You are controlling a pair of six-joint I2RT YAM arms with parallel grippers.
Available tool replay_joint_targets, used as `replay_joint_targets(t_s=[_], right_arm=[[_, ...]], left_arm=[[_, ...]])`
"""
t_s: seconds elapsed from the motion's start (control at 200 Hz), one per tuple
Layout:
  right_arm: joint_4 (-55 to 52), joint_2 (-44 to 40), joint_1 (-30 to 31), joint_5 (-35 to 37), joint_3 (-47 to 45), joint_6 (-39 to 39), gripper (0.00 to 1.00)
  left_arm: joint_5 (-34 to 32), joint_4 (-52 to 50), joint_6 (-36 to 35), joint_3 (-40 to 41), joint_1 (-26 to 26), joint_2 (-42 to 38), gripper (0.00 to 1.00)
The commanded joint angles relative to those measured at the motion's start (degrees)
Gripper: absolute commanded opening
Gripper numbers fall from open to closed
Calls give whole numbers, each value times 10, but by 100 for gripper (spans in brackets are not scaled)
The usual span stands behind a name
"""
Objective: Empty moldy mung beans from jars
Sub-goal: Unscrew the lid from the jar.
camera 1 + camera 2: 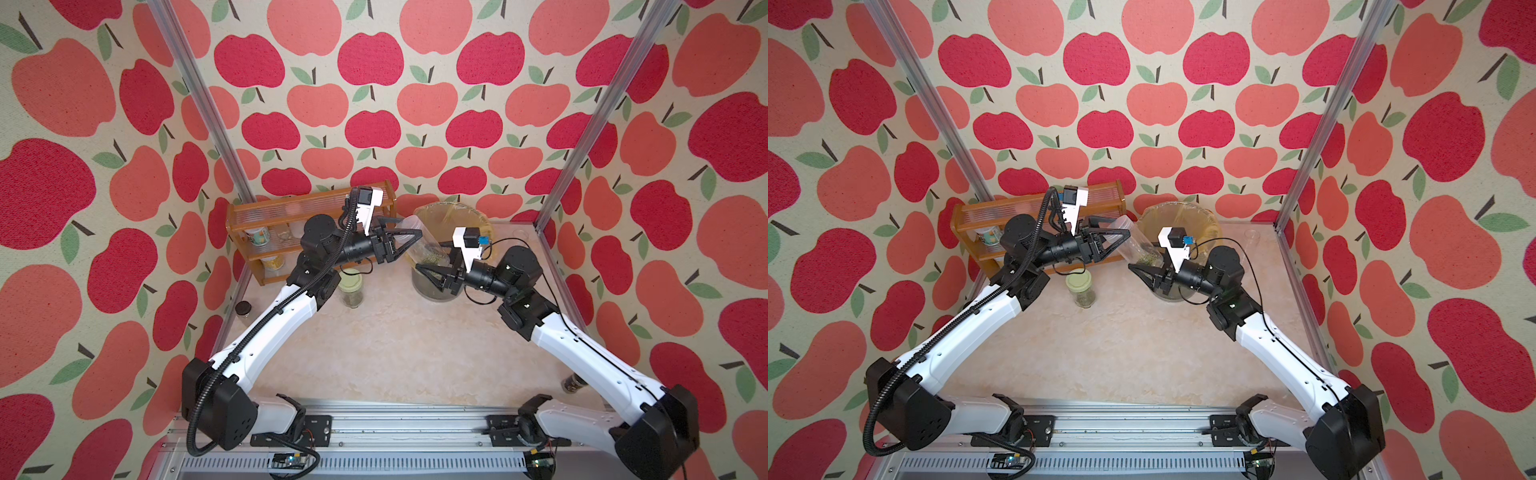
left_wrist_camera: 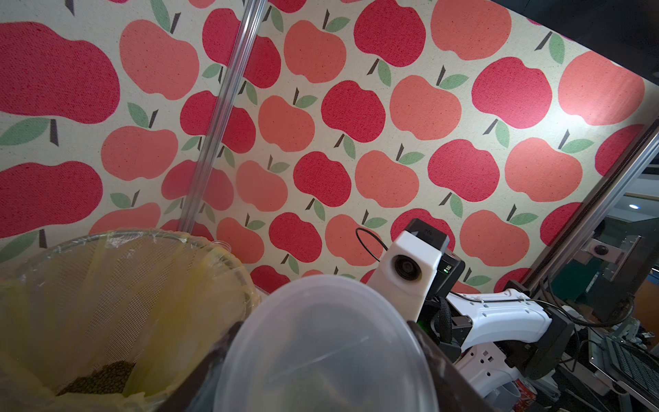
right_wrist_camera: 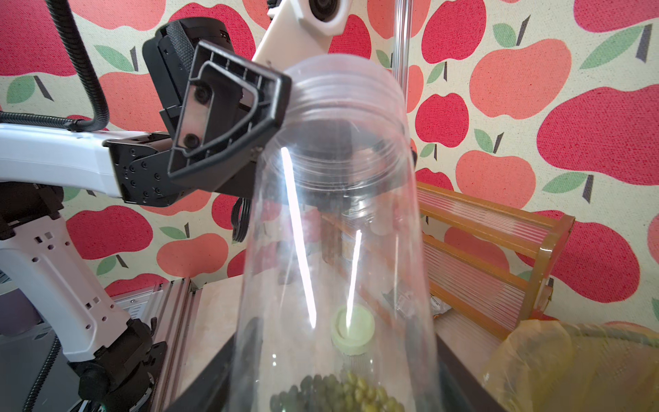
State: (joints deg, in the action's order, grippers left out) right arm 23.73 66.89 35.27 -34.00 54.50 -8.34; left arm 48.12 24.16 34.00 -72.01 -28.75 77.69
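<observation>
The tube (image 1: 424, 245) is tilted mid-air near the bin (image 1: 451, 204), beans (image 3: 342, 392) at its bottom. The right gripper (image 1: 430, 262) pinches its base and the left gripper (image 1: 409, 227) is around the lid (image 2: 321, 339). The tube may spin or slip during unscrewing, spilling onto the table (image 1: 395, 353).

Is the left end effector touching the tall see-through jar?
Touching. The right wrist view shows the left end effector with its black finger pressed against the ribbed top end of the tall jar, with no gap.
</observation>
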Motion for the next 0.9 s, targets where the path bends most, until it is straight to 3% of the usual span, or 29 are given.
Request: replay_joint_targets(t_s=[0.0, 0.3, 0.895], right_arm=[[-11, 7, -1, 43, -6, 5, 38], [-13, 8, -1, 39, -4, 6, 38], [-26, 15, 5, 70, 0, 22, 37]], left_arm=[[-16, 15, 10, -18, 6, -3, 72], [-4, 28, 26, -33, 7, 18, 78], [-22, 24, 40, -33, 7, 26, 66]])
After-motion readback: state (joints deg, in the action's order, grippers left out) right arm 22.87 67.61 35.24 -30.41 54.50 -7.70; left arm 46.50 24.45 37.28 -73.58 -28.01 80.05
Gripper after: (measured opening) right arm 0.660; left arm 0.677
